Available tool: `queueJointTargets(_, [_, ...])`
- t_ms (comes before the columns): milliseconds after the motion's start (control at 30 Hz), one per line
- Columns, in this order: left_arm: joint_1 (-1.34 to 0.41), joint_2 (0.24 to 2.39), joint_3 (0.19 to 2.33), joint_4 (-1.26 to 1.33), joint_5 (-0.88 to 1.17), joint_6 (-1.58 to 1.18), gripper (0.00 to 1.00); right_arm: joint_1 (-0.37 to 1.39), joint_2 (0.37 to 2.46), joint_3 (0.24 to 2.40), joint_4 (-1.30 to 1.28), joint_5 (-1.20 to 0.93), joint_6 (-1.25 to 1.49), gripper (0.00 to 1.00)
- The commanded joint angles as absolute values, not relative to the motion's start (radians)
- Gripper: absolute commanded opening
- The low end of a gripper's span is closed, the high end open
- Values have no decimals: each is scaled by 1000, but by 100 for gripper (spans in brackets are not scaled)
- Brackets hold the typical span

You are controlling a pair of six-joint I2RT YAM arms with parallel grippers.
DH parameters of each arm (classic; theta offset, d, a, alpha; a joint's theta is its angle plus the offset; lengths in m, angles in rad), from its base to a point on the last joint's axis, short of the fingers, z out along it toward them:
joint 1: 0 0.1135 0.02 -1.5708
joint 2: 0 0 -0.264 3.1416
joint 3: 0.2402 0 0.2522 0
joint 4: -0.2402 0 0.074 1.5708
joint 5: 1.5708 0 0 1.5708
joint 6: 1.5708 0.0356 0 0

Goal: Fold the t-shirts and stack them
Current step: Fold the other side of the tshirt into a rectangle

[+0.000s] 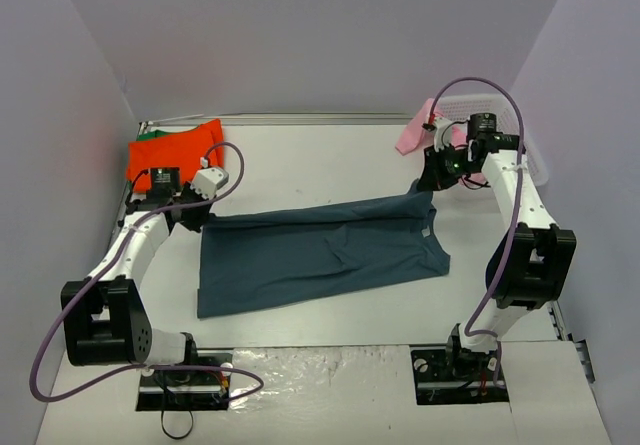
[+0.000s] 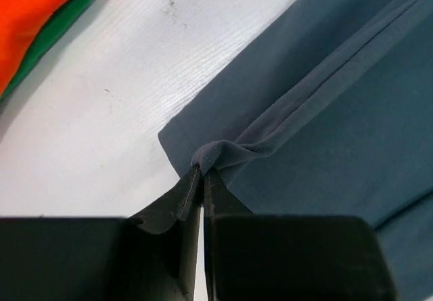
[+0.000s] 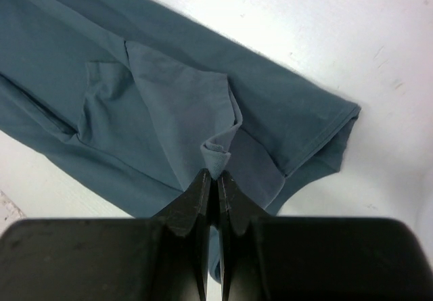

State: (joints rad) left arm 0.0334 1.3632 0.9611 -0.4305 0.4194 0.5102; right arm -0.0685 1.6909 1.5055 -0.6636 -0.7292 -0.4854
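My left gripper (image 2: 202,174) was clenched on a bunched fold of the blue shirt (image 1: 320,250) at its left edge. My right gripper (image 3: 211,174) pinched a fold near its right end. The shirt lay stretched across mid-table (image 1: 330,165), doubled lengthwise. The orange shirt (image 1: 175,153) sat on the green shirt (image 2: 51,37) far left. The pink shirt (image 1: 412,130) draped over the basket (image 1: 500,100) rim far right.
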Motion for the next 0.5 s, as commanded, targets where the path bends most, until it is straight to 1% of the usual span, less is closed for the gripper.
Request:
queueJointTargets(0, [46,1324,945,-304,439,540,2,-66,1658,1474,-718,-742,-514,0])
queueJointTargets(467, [51,1336,908,-324,520,586,2,-57,1678,1436,-756,-721,-535,0])
